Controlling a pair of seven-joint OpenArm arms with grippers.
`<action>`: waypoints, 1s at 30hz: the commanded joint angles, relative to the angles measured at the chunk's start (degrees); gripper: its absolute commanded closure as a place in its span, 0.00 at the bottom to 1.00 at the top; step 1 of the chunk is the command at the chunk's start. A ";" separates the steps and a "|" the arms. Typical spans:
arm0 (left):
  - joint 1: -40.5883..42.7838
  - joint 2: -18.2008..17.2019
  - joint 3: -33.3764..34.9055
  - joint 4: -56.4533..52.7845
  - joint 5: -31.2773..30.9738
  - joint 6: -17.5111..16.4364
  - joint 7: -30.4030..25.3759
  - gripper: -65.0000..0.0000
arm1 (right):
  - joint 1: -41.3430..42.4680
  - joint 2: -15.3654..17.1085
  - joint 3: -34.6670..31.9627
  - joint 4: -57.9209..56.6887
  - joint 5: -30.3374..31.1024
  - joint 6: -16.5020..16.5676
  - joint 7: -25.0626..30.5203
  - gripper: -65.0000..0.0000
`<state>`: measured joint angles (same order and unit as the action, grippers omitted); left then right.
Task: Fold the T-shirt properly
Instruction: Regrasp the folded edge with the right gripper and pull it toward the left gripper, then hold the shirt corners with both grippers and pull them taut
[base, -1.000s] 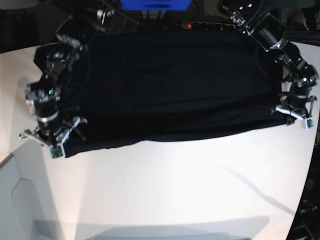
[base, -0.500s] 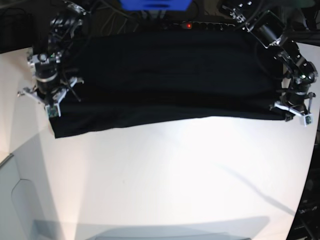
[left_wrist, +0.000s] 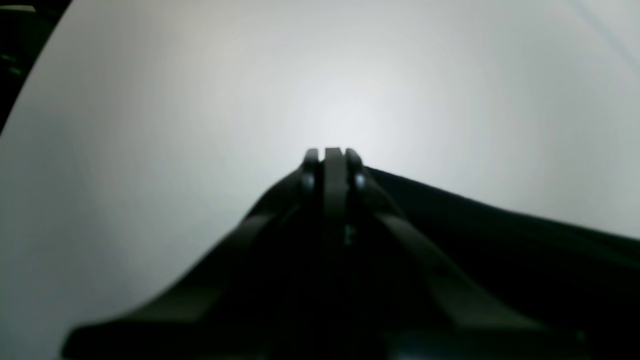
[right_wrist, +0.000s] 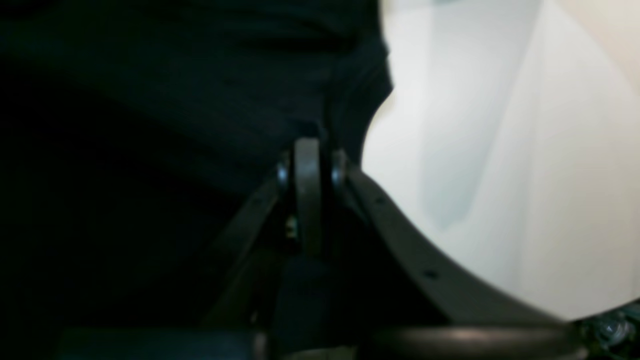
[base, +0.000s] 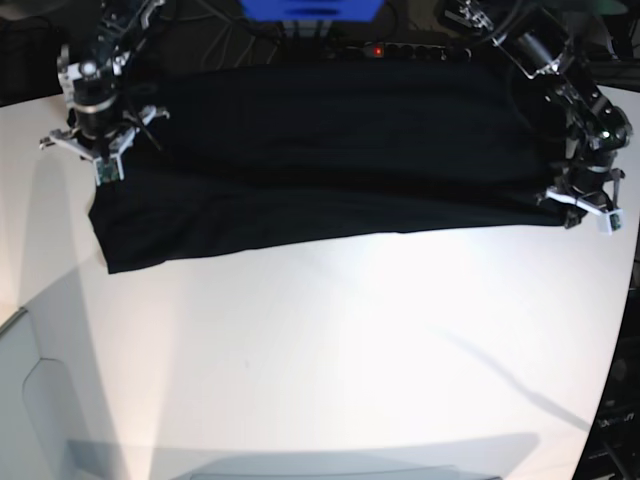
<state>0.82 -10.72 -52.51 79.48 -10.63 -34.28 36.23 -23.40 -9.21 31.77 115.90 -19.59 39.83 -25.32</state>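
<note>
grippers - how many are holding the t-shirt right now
2. The right gripper is shut on the T-shirt at its edge on the base view's left; the left gripper is shut on its corner on that view's right.

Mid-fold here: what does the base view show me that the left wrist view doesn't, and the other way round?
Only the base view shows the whole black T-shirt spread across the white table, and the right gripper at its opposite end. Only the left wrist view shows the left gripper close up, with its jaws shut together at a cloth edge. Both show the black cloth, the table and the left gripper.
</note>
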 joint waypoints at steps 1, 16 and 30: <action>-0.60 -1.19 -0.19 1.26 -0.84 0.22 -1.37 1.00 | -1.44 0.21 0.10 1.25 2.23 0.17 2.51 1.00; 3.44 -0.14 -0.37 6.28 -0.93 0.22 -1.46 1.00 | -12.60 0.21 4.23 1.07 25.27 0.17 17.45 1.00; 5.03 -0.05 -3.97 6.28 -0.93 0.13 -1.46 1.00 | -19.72 0.21 3.35 0.98 27.20 0.17 23.61 1.00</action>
<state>6.35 -9.65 -56.25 84.66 -10.74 -34.30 36.25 -42.48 -9.23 34.96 115.92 6.44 39.83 -3.68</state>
